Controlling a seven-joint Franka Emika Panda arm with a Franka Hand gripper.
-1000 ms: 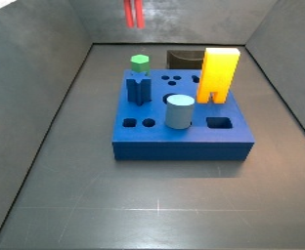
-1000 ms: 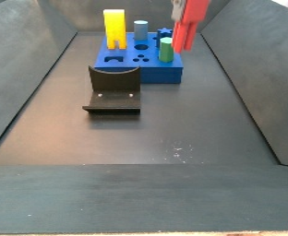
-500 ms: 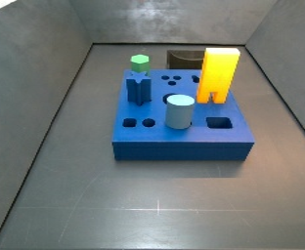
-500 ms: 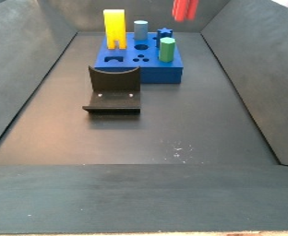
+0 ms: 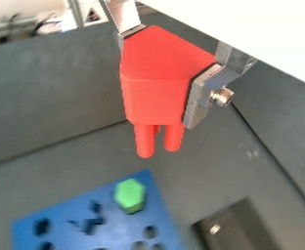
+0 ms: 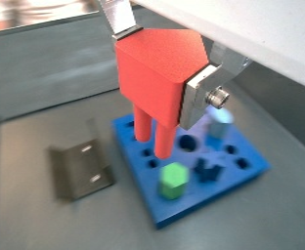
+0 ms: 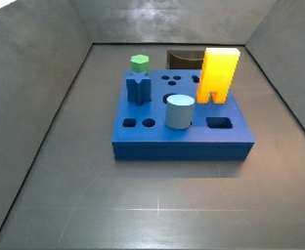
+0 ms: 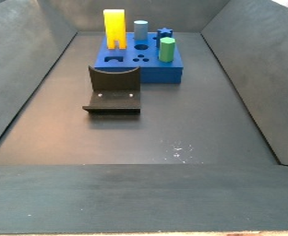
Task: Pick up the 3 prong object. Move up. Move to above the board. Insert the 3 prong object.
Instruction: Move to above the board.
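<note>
Wrist views show the hand [image 5: 172, 70] grasping the 3 prong object [image 6: 155, 80], lifted high above the board [image 6: 246, 168], with insertion left to do.

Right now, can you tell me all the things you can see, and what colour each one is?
Board: one, blue, on the floor near the back wall.
Yellow block: one, yellow, standing in the board.
Green peg: one, green, standing in the board.
Cylinder: one, pale blue, standing in the board.
Fixture: one, dark, on the floor beside the board.
3 prong object: one, red, held in the air above the board.
Tool: one, silver fingers shut on the 3 prong object, seen only in the wrist views.
</note>
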